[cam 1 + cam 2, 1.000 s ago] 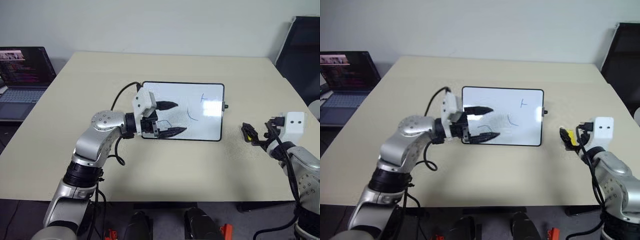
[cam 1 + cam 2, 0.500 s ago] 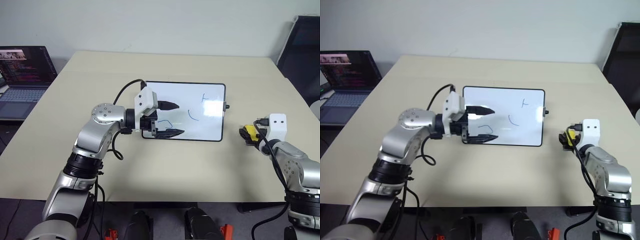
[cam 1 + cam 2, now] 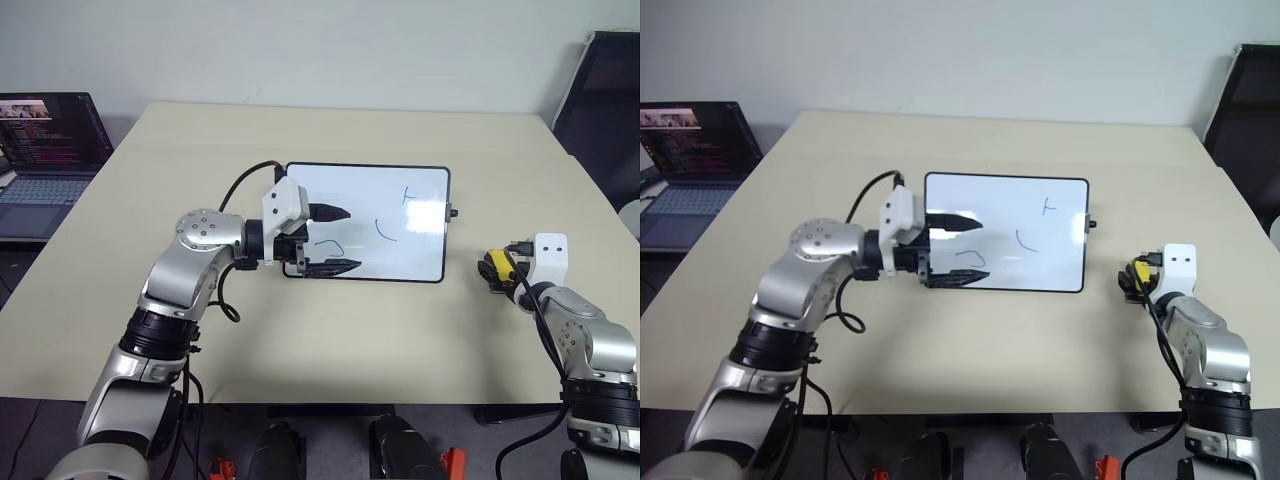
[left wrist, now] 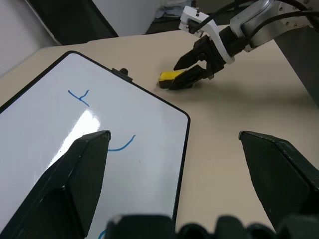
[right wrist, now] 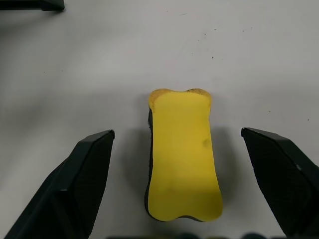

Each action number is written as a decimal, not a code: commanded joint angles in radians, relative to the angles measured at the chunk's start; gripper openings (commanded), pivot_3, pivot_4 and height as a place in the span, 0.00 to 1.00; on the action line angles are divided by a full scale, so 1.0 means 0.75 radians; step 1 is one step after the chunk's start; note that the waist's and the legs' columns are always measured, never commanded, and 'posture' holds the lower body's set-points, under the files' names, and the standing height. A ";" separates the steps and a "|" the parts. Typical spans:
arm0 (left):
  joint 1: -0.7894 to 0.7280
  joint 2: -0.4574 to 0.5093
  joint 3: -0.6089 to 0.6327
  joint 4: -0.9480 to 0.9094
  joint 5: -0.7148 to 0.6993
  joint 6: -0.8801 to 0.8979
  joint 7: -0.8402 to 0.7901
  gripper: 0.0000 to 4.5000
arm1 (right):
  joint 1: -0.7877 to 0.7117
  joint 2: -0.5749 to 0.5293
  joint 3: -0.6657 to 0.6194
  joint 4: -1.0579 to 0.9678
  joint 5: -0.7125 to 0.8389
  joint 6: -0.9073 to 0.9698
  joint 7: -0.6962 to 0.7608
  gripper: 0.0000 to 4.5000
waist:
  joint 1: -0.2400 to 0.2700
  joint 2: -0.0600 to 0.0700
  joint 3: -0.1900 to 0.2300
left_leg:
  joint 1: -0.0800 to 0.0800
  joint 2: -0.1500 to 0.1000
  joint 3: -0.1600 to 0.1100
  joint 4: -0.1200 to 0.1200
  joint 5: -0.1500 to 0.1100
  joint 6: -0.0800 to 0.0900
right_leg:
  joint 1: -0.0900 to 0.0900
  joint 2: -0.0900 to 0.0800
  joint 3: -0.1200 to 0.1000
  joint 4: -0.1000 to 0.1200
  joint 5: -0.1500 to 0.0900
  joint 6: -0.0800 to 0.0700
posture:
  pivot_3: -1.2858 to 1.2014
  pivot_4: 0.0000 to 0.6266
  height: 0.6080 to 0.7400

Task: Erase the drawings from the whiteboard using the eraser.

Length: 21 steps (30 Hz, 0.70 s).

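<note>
Lowered right gripper (image 5: pixel 177 144) straddles eraser (image 5: pixel 183 152), jaws wide

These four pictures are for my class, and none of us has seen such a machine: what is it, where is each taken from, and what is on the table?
It is a two-armed robot. Two pictures look down from its head; the other two look along each gripper's black fingers. On the table lies a whiteboard bearing blue drawings. The left gripper is open over the board, holding nothing. The right gripper stands open around a yellow eraser, which lies on the table beside the board. A laptop sits off to the left.
</note>
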 commanded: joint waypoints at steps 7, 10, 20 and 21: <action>0.002 0.008 0.038 -0.017 0.005 -0.033 0.009 1.00 | -0.015 0.007 -0.029 -0.025 -0.011 -0.044 0.005 0.27 | 0.000 0.000 0.000 | 0.000 0.000 0.000 0.000 0.000 0.000 | 0.000 0.000 0.000 0.000 0.000 0.000 | 0.52 0.24 1.00; 0.002 0.006 0.038 -0.013 0.008 -0.035 0.010 1.00 | -0.018 0.020 -0.040 -0.022 -0.012 -0.056 -0.002 0.23 | 0.000 0.000 0.000 | 0.000 0.000 0.000 0.000 0.000 0.000 | 0.000 0.000 0.000 0.000 0.000 0.000 | 0.52 0.24 1.00; 0.016 0.011 0.049 -0.018 0.011 -0.032 0.032 1.00 | 0.000 0.017 -0.011 -0.143 -0.003 -0.016 0.022 0.22 | 0.000 0.000 0.000 | 0.000 0.000 0.000 0.000 0.000 0.000 | 0.000 0.000 0.000 0.001 0.000 0.000 | 0.52 0.24 1.00; 0.019 0.015 0.055 -0.023 0.011 -0.024 0.043 1.00 | 0.009 0.006 -0.001 -0.194 0.005 0.003 0.038 0.22 | 0.000 0.000 0.000 | 0.000 0.000 0.000 0.000 0.000 0.000 | 0.000 0.000 0.000 0.001 0.000 0.000 | 0.52 0.24 1.00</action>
